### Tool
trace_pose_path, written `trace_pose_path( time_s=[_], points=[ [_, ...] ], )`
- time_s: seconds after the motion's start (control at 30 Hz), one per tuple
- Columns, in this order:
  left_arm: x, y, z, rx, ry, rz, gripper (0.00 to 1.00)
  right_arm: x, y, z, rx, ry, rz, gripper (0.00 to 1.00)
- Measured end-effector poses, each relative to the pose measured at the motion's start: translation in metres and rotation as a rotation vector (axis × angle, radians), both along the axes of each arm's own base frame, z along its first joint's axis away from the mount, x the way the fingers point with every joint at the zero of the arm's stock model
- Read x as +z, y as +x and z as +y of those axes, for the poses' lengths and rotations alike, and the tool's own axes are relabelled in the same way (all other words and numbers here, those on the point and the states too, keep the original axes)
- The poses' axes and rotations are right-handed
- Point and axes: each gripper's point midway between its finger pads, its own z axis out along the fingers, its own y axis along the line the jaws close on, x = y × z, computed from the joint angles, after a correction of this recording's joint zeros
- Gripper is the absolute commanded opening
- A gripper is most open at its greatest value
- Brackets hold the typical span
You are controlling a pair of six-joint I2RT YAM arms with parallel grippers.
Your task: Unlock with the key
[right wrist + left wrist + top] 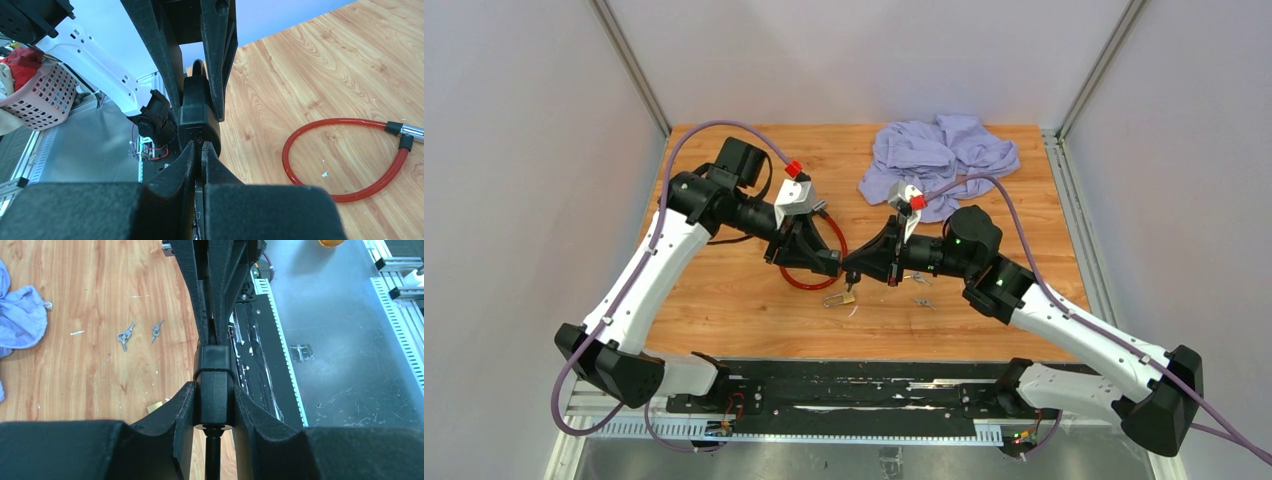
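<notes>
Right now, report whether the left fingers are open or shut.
Shut: the left wrist view shows both fingers pressed against the sides of the black lock body.

No writing, number, label or brand mark can be read in any view; the black lock body (pixel 214 385) and the loose keys (pixel 126 335) at its ten o'clock show none.
</notes>
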Motion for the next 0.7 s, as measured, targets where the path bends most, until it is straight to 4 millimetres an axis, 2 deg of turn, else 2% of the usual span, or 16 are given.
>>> trace_pose_path(
  time_s=[0.17,0.2,0.3,0.5,0.7],
  points=[
    [-0.001,0.002,0.002,0.010,0.014,-0.010,0.00,-0.003,0.003,0.004,-0.001,-0.005,0.010,0.00],
    [-0.002,0.003,0.003,0.015,0.021,-0.012,0.00,-0.003,0.003,0.004,-0.002,-0.006,0.012,0.03],
    [-0.004,0.005,0.003,0.020,0.028,-0.018,0.00,-0.005,0.004,0.002,-0.004,-0.017,0.025,0.22],
    [0.004,0.001,-0.004,-0.020,-0.019,-0.055,0.00,-0.008,0.001,-0.007,0.025,-0.044,0.065,0.47],
    [0.006,-0.004,-0.005,-0.032,-0.038,-0.055,0.00,-0.010,-0.012,-0.021,0.050,-0.101,0.041,0.48]
  ],
)
